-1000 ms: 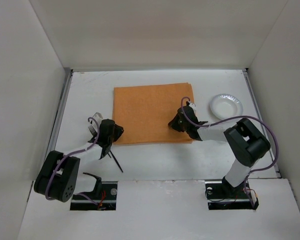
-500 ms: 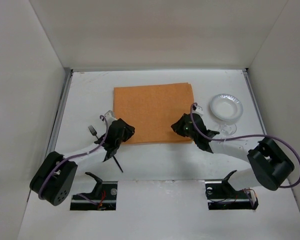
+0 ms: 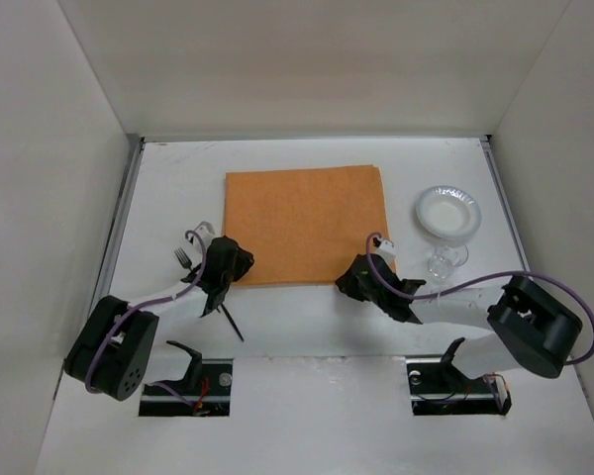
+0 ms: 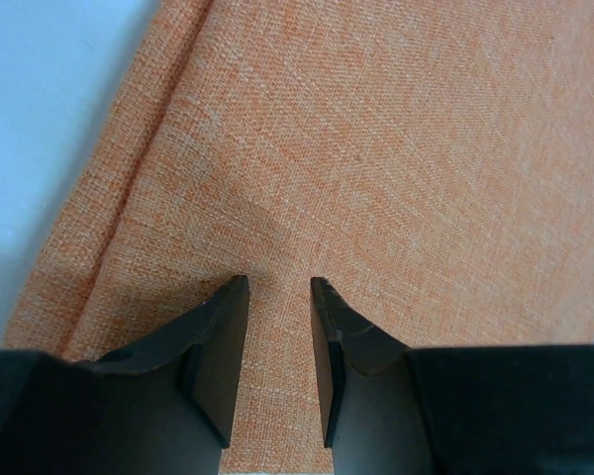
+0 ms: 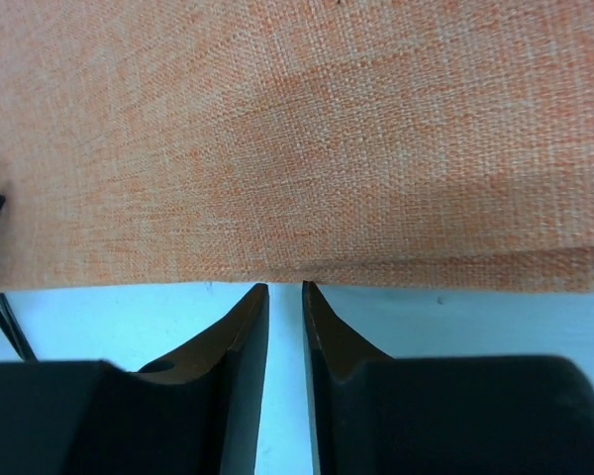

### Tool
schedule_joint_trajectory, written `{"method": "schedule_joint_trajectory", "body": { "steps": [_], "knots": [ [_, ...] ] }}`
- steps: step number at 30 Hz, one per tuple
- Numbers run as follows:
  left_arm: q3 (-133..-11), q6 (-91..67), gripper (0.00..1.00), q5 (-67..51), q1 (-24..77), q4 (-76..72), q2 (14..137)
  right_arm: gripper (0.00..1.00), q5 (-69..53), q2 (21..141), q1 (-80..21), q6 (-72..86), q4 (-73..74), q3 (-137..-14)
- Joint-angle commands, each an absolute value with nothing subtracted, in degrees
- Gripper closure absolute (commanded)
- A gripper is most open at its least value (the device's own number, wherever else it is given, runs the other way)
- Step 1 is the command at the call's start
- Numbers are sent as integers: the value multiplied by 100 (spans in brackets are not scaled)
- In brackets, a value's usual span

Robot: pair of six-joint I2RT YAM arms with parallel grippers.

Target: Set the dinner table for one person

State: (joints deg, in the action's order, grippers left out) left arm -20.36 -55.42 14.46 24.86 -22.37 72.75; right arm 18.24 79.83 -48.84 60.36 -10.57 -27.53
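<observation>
White dinner table [image 3: 307,163], side rails [image 3: 119,233], white walls [image 3: 297,59]; orange mat [image 3: 305,223] centre.

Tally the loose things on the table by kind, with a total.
mat: 1
plate: 1
glass: 1
fork: 1 (handle partly hidden)
black utensil: 1
Total: 5

Orange woven mat [image 3: 302,223], white dinner table [image 3: 168,188]

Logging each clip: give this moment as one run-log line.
left gripper: open over orange mat, near-left corner | right gripper: narrowly open at mat's near edge | fork, black utensil, glass, bowl: off mat
</observation>
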Motion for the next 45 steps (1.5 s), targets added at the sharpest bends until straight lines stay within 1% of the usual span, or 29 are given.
{"method": "schedule_joint_trajectory", "body": {
  "steps": [1, 6, 8, 10, 11, 15, 16, 17, 19, 21, 22, 26, 29, 31, 33, 35, 39, 42, 45],
  "knots": [
    [-1987, -5423, 71, 1346, 2299, -2320, 7189, 70, 2065, 7586, -4909, 6004, -678, -2865],
    [-1977, -5379, 71, 1309, 2263, -2250, 6611, 56, 2258, 6533, -4909, 5486, -98, -3067],
    [-2074, -5283, 71, 1318, 2385, -2136, 6365, 53, 2390, 5927, -4743, 5248, 314, -3155],
    [-2179, -5230, 71, 1353, 2570, -2048, 6214, 52, 2618, 5286, -4462, 5037, 771, -3234],
    [-2249, -5212, 71, 1380, 2710, -2022, 6179, 56, 2732, 4986, -4312, 4975, 1017, -3269],
    [-2531, -4932, 71, 1406, 3132, -2030, 6319, 86, 2857, 4229, -3181, 4659, 1958, -3506],
    [-2549, -4870, 71, 1450, 3203, -2056, 6380, 90, 2769, 4167, -2864, 4545, 2134, -3585],
    [-2575, -4808, 71, 1529, 3273, -2109, 6459, 92, 2699, 4123, -2582, 4448, 2249, -3647],
    [-2566, -4738, 71, 1600, 3344, -2179, 6539, 93, 2654, 4078, -2151, 4272, 2477, -3752],
    [-2505, -4597, 71, 1635, 3379, -2215, 6513, 90, 2785, 4087, -1747, 4079, 2557, -3797],
    [-2444, -4510, 71, 1678, 3405, -2267, 6478, 87, 2856, 4139, -1466, 4000, 2566, -3832],
    [-2338, -4395, 71, 1898, 3599, -2408, 6460, 64, 2541, 4753, -665, 4051, 1997, -4103],
    [-2399, -4272, 71, 1960, 3730, -2434, 6600, 52, 2382, 5421, -234, 4026, 1435, -4560],
    [-2373, -4315, 70, 1960, 3774, -2469, 6662, 47, 2233, 5790, 100, 3973, 890, -4771],
    [-2355, -4333, 69, 1943, 3818, -2610, 6741, 46, 2058, 6124, 513, 4034, 634, -4930],
    [-2347, -4316, 67, 1934, 3880, -2715, 6829, 46, 1628, 6467, 978, 4314, 563, -5036],
    [-2373, -4359, 62, 1820, 3977, -2733, 6838, 46, 1056, 6933, 1717, 4745, -60, -4651],
    [-2338, -4289, 59, 1863, 4074, -2856, 6803, 46, 704, 7346, 2087, 4887, -342, -4500],
    [-2285, -4342, 57, 1784, 4021, -2936, 6785, 45, 545, 7681, 2219, 4869, -422, -4448]
  ]
}}
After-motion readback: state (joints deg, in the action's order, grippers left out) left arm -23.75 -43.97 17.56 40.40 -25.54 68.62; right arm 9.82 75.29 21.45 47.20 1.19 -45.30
